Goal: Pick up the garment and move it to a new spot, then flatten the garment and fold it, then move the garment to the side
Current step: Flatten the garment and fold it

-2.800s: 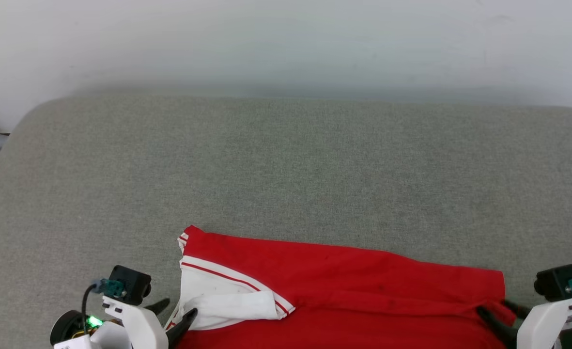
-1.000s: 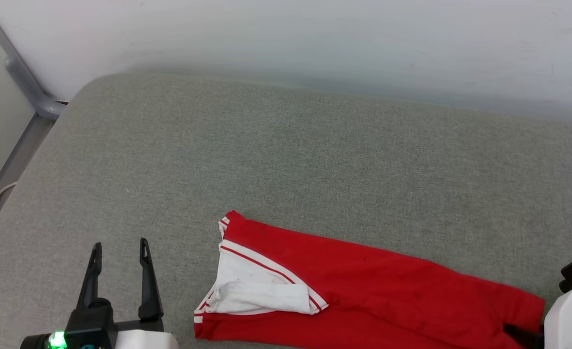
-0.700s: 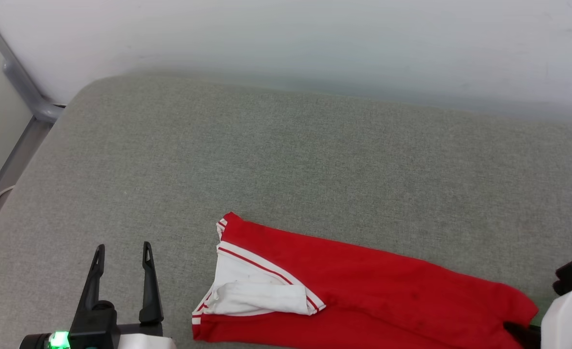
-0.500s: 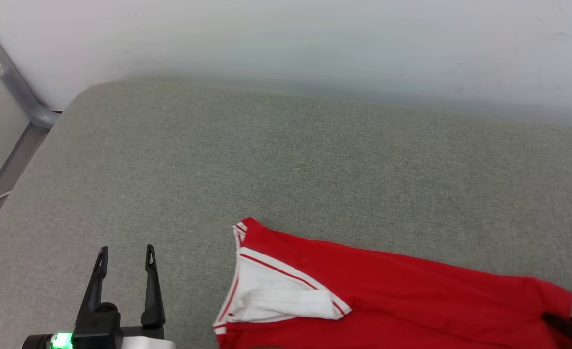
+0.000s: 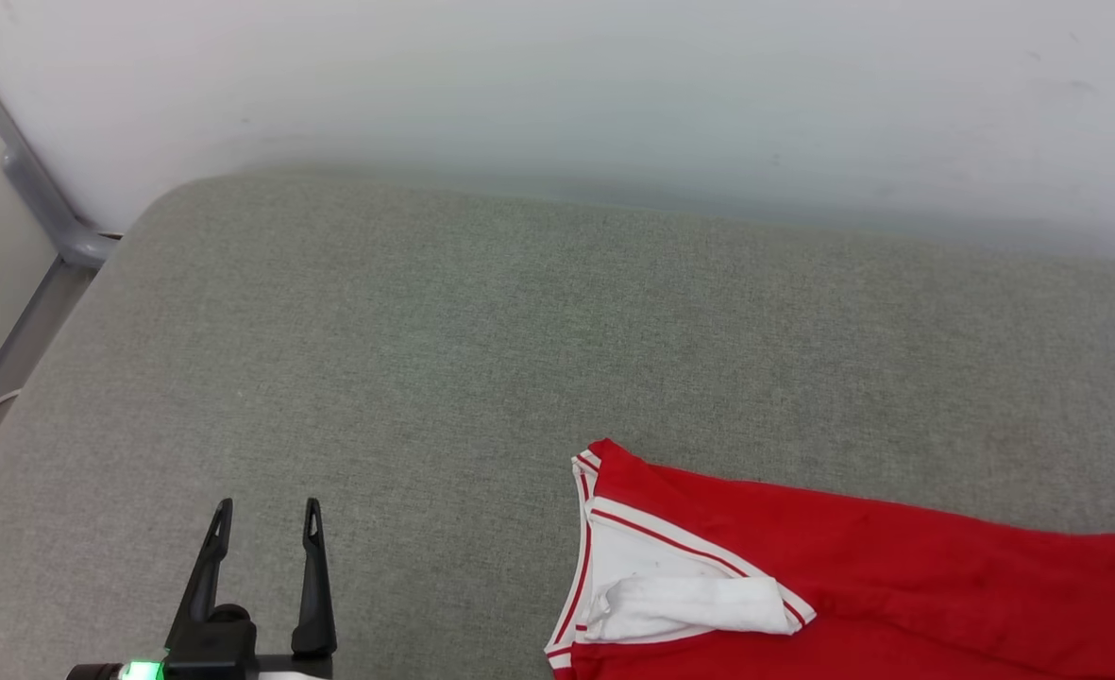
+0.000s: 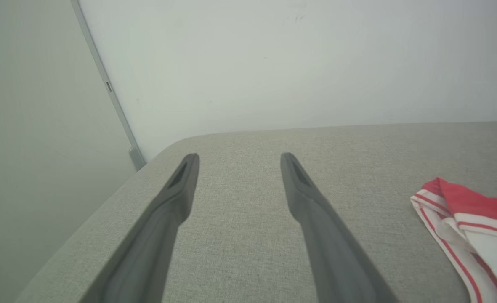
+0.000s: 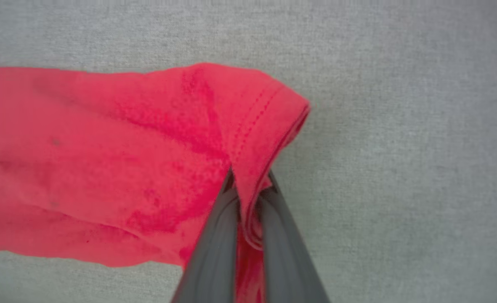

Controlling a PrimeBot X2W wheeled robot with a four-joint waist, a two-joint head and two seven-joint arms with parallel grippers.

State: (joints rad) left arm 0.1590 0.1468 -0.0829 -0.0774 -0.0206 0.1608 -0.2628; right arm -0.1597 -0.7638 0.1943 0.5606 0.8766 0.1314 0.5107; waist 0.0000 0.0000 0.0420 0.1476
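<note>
Grey padded surface point(image 5: 425, 359): shirt point(image 5: 897, 567) looks folded lengthwise; right pincer point(image 7: 250, 181) pinching hem, left pincer point(image 5: 269, 510) spread, empty. Probably remaining: sideways move, release.

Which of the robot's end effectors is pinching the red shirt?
The right end effector: its dark fingers are shut on the hem of the red jersey T-shirt. The left end effector stands open above the grey fabric cushion, holding nothing.
</note>
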